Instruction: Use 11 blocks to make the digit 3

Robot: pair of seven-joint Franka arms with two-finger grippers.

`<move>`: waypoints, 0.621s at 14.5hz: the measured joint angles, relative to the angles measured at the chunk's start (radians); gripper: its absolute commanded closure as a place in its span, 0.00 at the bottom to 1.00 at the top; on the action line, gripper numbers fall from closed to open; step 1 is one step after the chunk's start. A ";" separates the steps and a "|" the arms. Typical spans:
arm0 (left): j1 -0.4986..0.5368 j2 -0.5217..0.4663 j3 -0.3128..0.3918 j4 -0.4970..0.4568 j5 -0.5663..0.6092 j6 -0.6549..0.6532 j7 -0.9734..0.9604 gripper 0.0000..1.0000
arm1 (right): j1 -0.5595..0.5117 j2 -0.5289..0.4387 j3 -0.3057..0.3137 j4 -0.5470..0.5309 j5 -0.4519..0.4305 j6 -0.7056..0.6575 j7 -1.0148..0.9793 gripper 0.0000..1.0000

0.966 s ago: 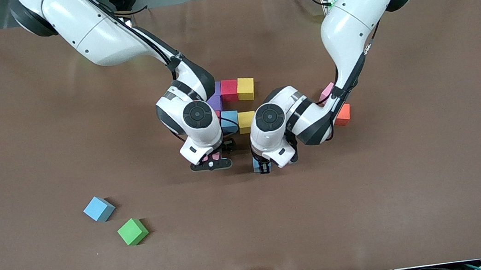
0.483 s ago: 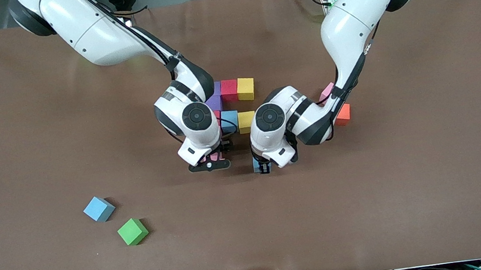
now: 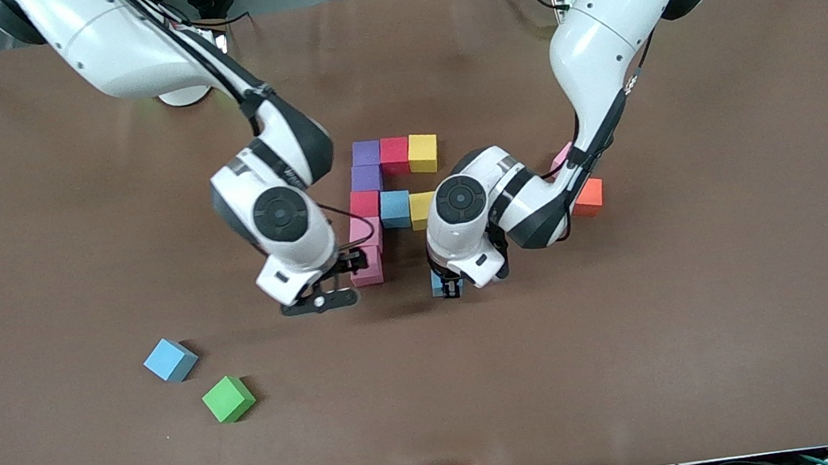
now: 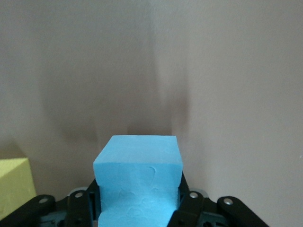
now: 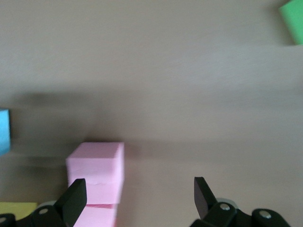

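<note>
Brown matte table (image 3: 674, 326), two arms reaching in from the far edge.

- Nearest the camera, toward the right arm's end: green cube (image 3: 228, 399), not part of the job. Just farther, a loose blue cube (image 3: 170, 360), lying skewed and well apart from the figure.
- Right gripper (image 3: 319, 302) is hanging over bare table just beside the pink cubes (image 3: 367, 267). Its fingers are spread wide and carrying nothing.
- Left gripper (image 3: 450, 285) is clamping a second blue cube (image 4: 138, 182) by two opposite side faces, low over the table where the near bar should run. A one-cube gap is separating it from the pink end.
- Figure (image 3: 395, 208): far bar and middle bar are sitting complete, joined by a purple cube. Pink is forming the near joint and the corner of the near bar.
- By the left arm: orange cube (image 3: 587, 196), with another pink cube (image 3: 560, 157) partly hidden.

Handling judgement: the cubes are looking light, soft and matte, so grip should be good. Hold flat faces squarely at mid-height and squeeze lightly. Neighbours will shift if nudged.
</note>
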 measured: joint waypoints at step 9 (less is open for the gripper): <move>-0.079 0.012 0.000 0.033 0.000 0.028 -0.082 0.56 | -0.302 -0.048 -0.012 -0.001 0.000 -0.025 -0.047 0.00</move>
